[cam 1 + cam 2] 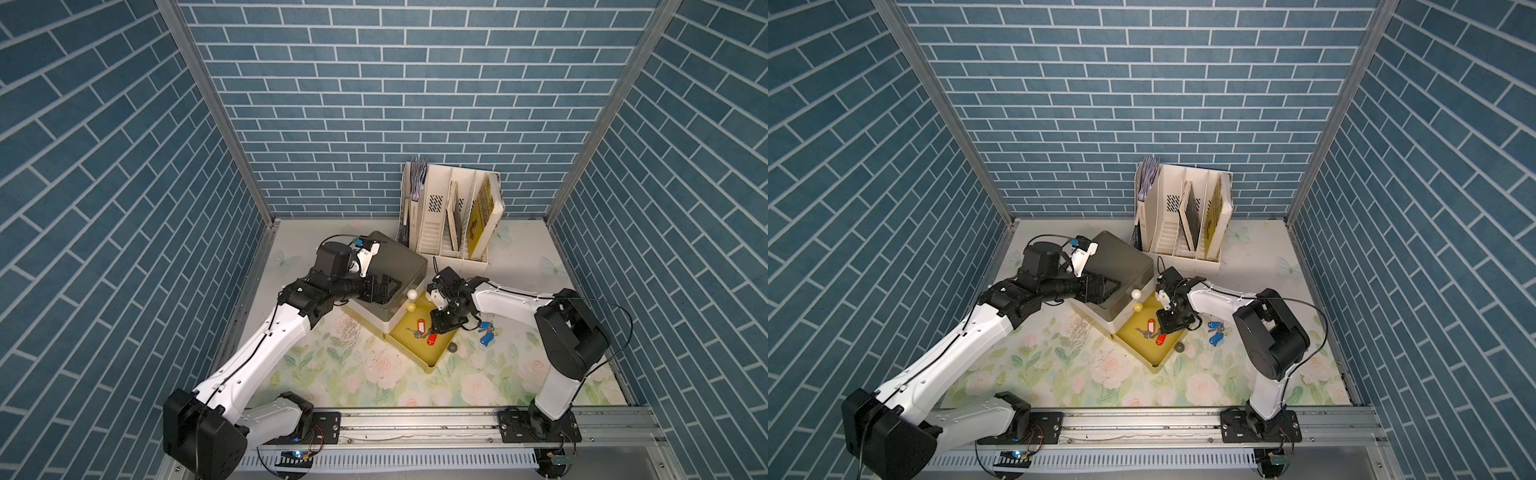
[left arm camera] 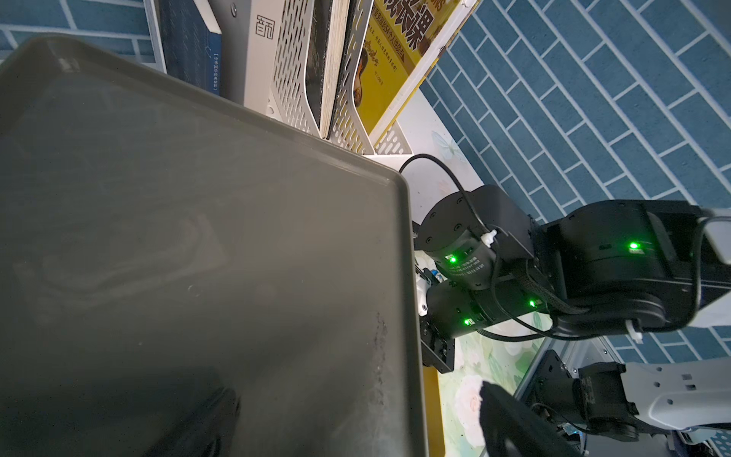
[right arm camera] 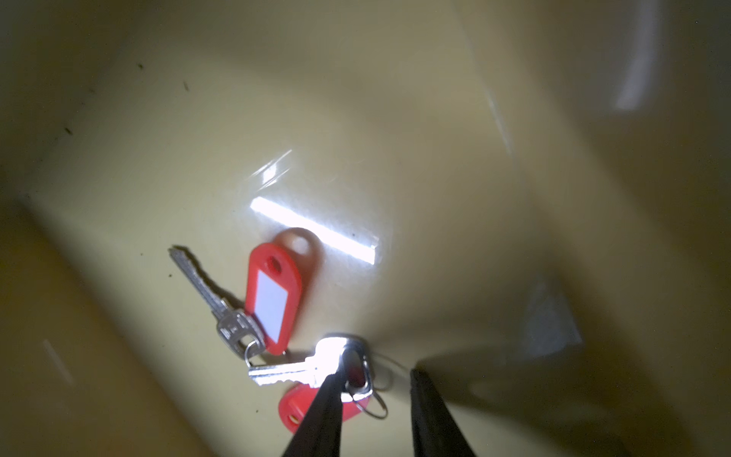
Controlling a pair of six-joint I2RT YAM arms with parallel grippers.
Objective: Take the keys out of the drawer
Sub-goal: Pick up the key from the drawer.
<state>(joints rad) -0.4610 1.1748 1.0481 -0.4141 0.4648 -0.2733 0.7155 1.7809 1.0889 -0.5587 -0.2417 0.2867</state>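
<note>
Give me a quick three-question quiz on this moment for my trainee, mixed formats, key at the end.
1. True or false: the blue-tag keys lie on the table, outside the drawer.
2. The right gripper is down at which bunch? A. red-tag keys B. blue-tag keys C. neither
3. How many tags do the red-tag keys show?
Key: 1 true; 2 A; 3 two.
</note>
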